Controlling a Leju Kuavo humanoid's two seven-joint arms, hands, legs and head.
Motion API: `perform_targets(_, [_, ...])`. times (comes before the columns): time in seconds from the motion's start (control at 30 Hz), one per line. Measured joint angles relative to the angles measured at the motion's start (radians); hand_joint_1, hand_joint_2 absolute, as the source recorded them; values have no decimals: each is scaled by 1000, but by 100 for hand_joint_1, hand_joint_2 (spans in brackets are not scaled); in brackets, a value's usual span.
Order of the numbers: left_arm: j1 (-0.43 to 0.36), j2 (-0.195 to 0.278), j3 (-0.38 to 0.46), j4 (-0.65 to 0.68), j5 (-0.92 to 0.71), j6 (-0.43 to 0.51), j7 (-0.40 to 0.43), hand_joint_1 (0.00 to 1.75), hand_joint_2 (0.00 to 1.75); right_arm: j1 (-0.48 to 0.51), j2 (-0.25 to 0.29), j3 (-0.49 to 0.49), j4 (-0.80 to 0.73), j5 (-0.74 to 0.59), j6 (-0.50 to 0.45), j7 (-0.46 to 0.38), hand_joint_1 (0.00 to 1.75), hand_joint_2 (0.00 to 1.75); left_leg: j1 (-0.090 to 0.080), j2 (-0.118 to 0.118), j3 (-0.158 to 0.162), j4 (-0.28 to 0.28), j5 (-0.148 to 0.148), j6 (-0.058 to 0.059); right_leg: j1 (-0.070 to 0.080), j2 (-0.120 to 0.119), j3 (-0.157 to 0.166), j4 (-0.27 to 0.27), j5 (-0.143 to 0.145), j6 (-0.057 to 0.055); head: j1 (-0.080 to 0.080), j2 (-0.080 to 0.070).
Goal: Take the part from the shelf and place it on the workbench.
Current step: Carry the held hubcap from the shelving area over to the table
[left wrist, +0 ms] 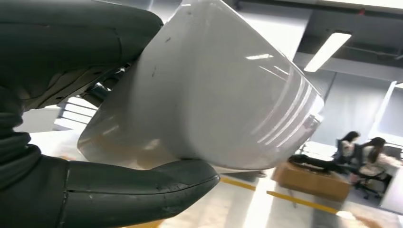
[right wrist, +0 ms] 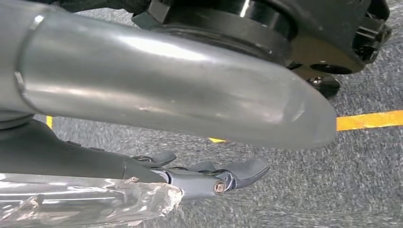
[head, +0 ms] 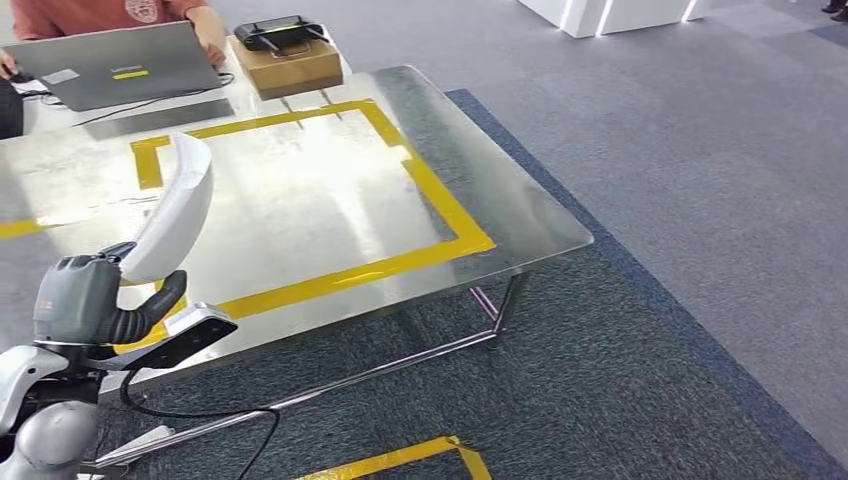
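Over the metal workbench (head: 300,200), near its front edge: left hand (head: 95,300) gripping white curved part (head: 172,210), upright. Right wrist view: right hand (right wrist: 209,178) hanging, fingers apart, holding nothing, above grey carpet (right wrist: 332,190).

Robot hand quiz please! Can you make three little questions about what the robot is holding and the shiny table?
1. True or false: the left robot hand holds the white part.
2. What colour is the tape on the workbench?
A. red B. yellow C. green
3. Fill in: the box sits at the workbench's far ____.

Key:
1. True.
2. B.
3. Edge, beside a person's laptop.
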Motion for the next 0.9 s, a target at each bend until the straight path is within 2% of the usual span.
perform_targets(0.03, [1, 0, 0, 0, 0, 0, 0, 175, 175, -1, 0, 0, 0, 0, 0, 0, 0, 0, 0, -14, -1, -1, 1, 6, 0, -11, 3, -2, -2, 4, 1, 0])
perform_targets(0.07, [2, 0, 0, 0, 0, 0, 1, 175, 175, -2, 0, 0, 0, 0, 0, 0, 0, 0, 2, -27, -2, -2, 3, 12, -2, -6, 4, 1, -8, 10, 2, 0])
perform_targets(0.1, [2, 0, 0, 0, 0, -1, 1, 175, 175, -4, 0, 0, 0, 0, 0, -1, 0, 0, 4, -39, -2, -4, 5, 17, -4, 14, -2, 18, -23, 15, 4, 0])
perform_targets(0.13, [1, 0, 0, 0, 0, -1, 1, 175, 175, -5, 0, 0, 0, 0, 0, -1, 0, 0, 7, -51, -2, -6, 7, 23, -6, 43, -19, 55, -47, 19, 7, 0])
perform_targets(0.17, [0, 0, 0, 0, 0, -1, 1, 175, 175, -5, 0, 1, 0, 0, 0, -2, 0, 0, 8, -62, -3, -6, 8, 27, -8, 77, -47, 112, -77, 22, 11, 0])
perform_targets(0.2, [0, 0, 0, 0, -1, -2, 1, 175, 175, -4, 0, 1, 1, 0, 0, -2, 0, 0, 9, -74, -4, -6, 8, 30, -9, 98, -82, 182, -109, 22, 13, 0])
perform_targets(0.23, [0, 0, 0, 1, -1, -2, 2, 175, 175, -3, 0, 1, 1, 0, 0, -2, 0, 0, 8, -87, -4, -6, 9, 32, -9, 108, -116, 246, -130, 22, 14, 0])
perform_targets(0.27, [0, 0, 0, 1, -1, -2, 2, 175, 175, -2, 0, 0, 2, -1, 0, -2, 0, 0, 7, -102, -4, -6, 9, 32, -9, 112, -140, 284, -134, 21, 14, 0])
perform_targets(0.3, [0, 0, 0, 1, -1, -3, 2, 175, 175, -1, 0, 0, 3, -1, 0, -2, 0, 0, 6, -118, -4, -5, 9, 32, -9, 116, -147, 284, -117, 18, 14, 0])
perform_targets(0.33, [0, 0, 0, 2, -1, -3, 2, 175, 175, -1, 0, 0, 3, -1, -1, -3, 0, 0, 6, -134, -2, -5, 9, 32, -9, 122, -136, 245, -82, 14, 14, 0])
perform_targets(0.37, [0, 0, 0, 2, -1, -3, 2, 175, 175, -1, 0, 0, 4, -1, -1, -3, 0, 0, 5, -149, -1, -5, 9, 32, -9, 138, -110, 178, -39, 8, 14, 0])
perform_targets(0.4, [0, -1, 0, 2, -1, -3, 2, 175, 175, -2, 0, 0, 4, -1, -1, -3, 0, 0, 4, -162, 0, -4, 8, 30, -11, 166, -83, 112, -6, 0, 13, 0])
perform_targets(0.43, [-1, -1, 0, 2, -1, -3, 2, 175, 175, -1, 0, 0, 4, -1, -2, -4, 0, 0, 5, -175, -2, -3, 8, 27, -12, 191, -61, 58, 13, -5, 13, 0])
perform_targets(0.47, [-2, -1, 0, 2, -1, -3, 2, 175, 175, -1, 0, 0, 4, -1, -3, -4, 0, 0, 6, -187, -6, -2, 9, 21, -13, 209, -46, 27, 19, -8, 13, 0])
perform_targets(0.5, [-2, -1, 0, 2, -1, -3, 2, 175, 175, -2, -1, 0, 5, -1, -3, -4, 0, 0, 9, -200, -11, -2, 12, 14, -13, 214, -40, 17, 15, -9, 13, 0])
perform_targets(0.53, [-1, -1, 0, 2, -1, -3, 2, 175, 175, -2, -1, 0, 5, -1, -4, -4, 0, 0, 12, -213, -15, -3, 15, 6, -13, 204, -35, 11, 16, -10, 14, 0])
perform_targets(0.57, [1, -1, 0, 2, -1, -3, 2, 175, 175, -3, -1, 0, 5, -1, -4, -4, 0, 0, 13, -211, -19, -2, 15, -1, -13, 191, -30, 8, 18, -13, 14, 0])
perform_targets(0.6, [1, 0, 0, 2, -1, -3, 2, 175, 175, -3, -1, -1, 5, -1, -4, -5, 0, 0, 12, -191, -24, 8, 7, -7, -14, 177, -27, 3, 21, -18, 12, 0])
perform_targets(0.63, [0, 0, 1, 2, -1, -3, 2, 175, 175, -3, 0, -1, 6, -1, -5, -5, 0, 0, 10, -162, -37, 36, -11, -12, -16, 163, -23, -2, 23, -23, 8, 0])
perform_targets(0.67, [-1, 0, 1, 2, -1, -3, 2, 175, 175, -3, 0, -1, 6, -1, -4, -5, 0, 0, 9, -127, -59, 82, -38, -16, -16, 147, -20, -6, 23, -26, 5, 0])
perform_targets(0.7, [-3, 0, 1, 2, -1, -3, 2, 175, 175, -2, 0, -1, 6, -1, -4, -6, 0, 0, 9, -104, -90, 147, -71, -20, -16, 132, -19, -6, 22, -29, 2, 0])
perform_targets(0.73, [-3, 0, 1, 3, -1, -3, 3, 175, 175, -1, 0, -1, 6, -1, -4, -6, 0, 0, 11, -92, -123, 213, -98, -24, -15, 115, -18, -6, 20, -31, 2, 0])
perform_targets(0.77, [-2, 0, 0, 3, -1, -4, 4, 175, 175, -1, 0, -2, 6, -1, -4, -6, 0, 0, 14, -87, -146, 259, -110, -27, -14, 99, -18, -6, 17, -31, 2, 0])
perform_targets(0.8, [-1, 0, 0, 3, -1, -4, 4, 175, 175, -1, 0, -2, 7, -1, -4, -6, 0, 0, 15, -84, -152, 271, -103, -29, -14, 83, -16, -6, 15, -31, 2, 0])
perform_targets(0.83, [0, 0, 0, 3, -1, -4, 5, 175, 175, -2, 0, -3, 7, -1, -4, -6, 0, 0, 16, -79, -135, 241, -77, -30, -13, 69, -13, -6, 12, -29, 2, 0])
perform_targets(0.87, [0, 0, 0, 3, -1, -4, 5, 175, 175, -3, 0, -3, 7, -1, -4, -6, 0, 0, 16, -68, -101, 180, -41, -28, -13, 56, -8, -6, 9, -26, 2, 0])
perform_targets(0.9, [0, 0, 0, 3, -1, -4, 5, 175, 175, -3, 0, -3, 7, -1, -4, -6, 0, 0, 14, -42, -62, 110, -13, -26, -12, 45, -2, -5, 5, -22, 2, 0])
